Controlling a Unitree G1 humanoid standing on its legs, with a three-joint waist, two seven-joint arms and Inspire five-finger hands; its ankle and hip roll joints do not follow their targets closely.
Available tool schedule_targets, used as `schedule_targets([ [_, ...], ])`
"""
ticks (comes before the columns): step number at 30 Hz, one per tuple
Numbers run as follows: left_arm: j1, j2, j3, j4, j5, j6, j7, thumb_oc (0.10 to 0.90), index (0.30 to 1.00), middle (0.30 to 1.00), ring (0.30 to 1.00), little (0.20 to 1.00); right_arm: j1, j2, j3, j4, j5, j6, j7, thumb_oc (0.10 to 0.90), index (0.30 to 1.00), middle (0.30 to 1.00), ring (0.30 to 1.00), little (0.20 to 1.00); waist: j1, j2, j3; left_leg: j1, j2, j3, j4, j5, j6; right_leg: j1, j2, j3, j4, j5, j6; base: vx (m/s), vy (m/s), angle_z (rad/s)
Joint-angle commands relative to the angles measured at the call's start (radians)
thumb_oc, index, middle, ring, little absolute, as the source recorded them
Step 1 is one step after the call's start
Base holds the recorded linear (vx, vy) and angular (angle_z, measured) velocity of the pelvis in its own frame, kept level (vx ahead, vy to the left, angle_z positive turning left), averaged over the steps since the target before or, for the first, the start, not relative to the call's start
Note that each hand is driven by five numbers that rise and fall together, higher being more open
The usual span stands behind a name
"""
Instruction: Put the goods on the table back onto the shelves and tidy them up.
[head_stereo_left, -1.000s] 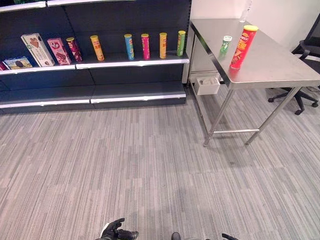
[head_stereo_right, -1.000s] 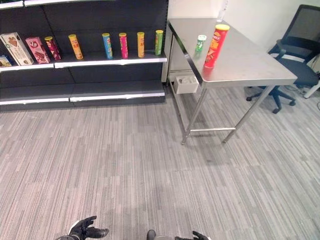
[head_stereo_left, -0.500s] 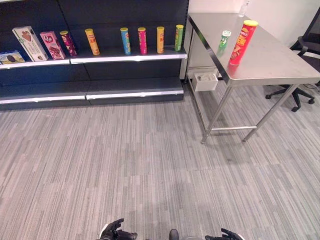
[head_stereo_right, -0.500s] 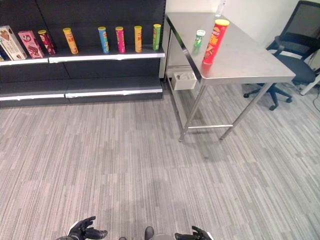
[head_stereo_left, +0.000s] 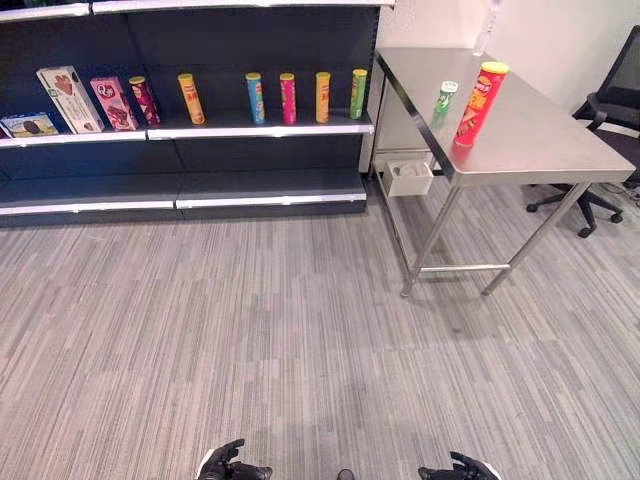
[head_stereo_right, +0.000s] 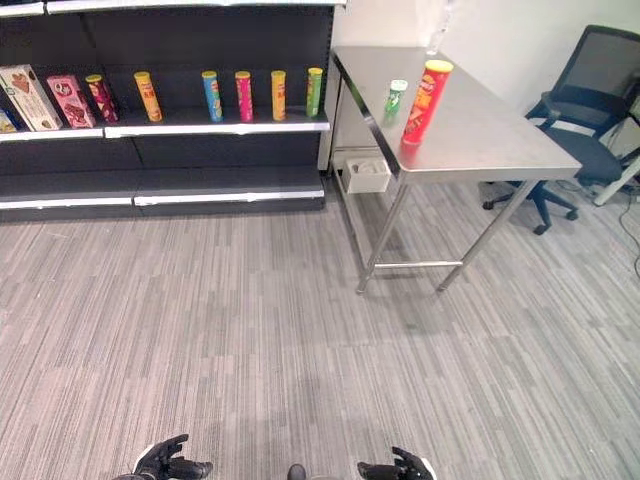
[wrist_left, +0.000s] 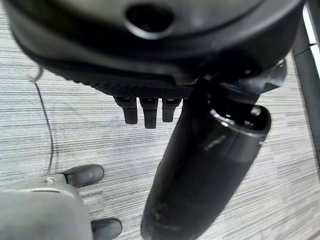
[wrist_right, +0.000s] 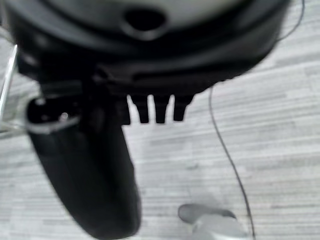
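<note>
Red can (head_stereo_left: 479, 101) and small green bottle (head_stereo_left: 445, 97) upright on desk (head_stereo_left: 540, 140), near its front-left edge, well apart from robot. Shelf (head_stereo_left: 260, 128) left of desk, row of cans with gaps. Left hand (head_stereo_left: 232, 466) and right hand (head_stereo_left: 458, 468) low, fingers relaxed, holding nothing. Probably approach phase. Best bet: walk up square to desk corner, stop close, grab can mid-body, keep clear of bottle just beside it.
</note>
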Motion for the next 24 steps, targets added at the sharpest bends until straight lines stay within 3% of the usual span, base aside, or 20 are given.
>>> schedule_targets([
  [1,-0.021,0.036,0.005,0.013,0.032,-0.034,0.015,0.800,0.900,0.900,0.900,0.900,-0.012,-0.015,0.003,0.027,-0.006,-0.024,-0.019,0.800,0.900,0.900,0.900,0.900,0.000,-0.038,-0.029,0.018,0.044,0.069,-0.013,-0.051,-0.086,0.107,-0.115,0.040,-0.185,-0.007,0.235,0.00,0.000,0.00],
  [24,-0.008,0.028,0.003,0.035,0.069,-0.023,0.020,0.800,0.900,0.900,0.900,0.900,-0.010,-0.018,0.012,0.038,-0.023,-0.024,-0.024,0.800,0.900,0.900,0.900,0.900,0.003,-0.036,-0.027,0.019,0.053,0.070,-0.016,-0.047,-0.093,0.113,-0.106,0.026,-0.187,-0.013,0.229,0.00,-0.003,0.01],
])
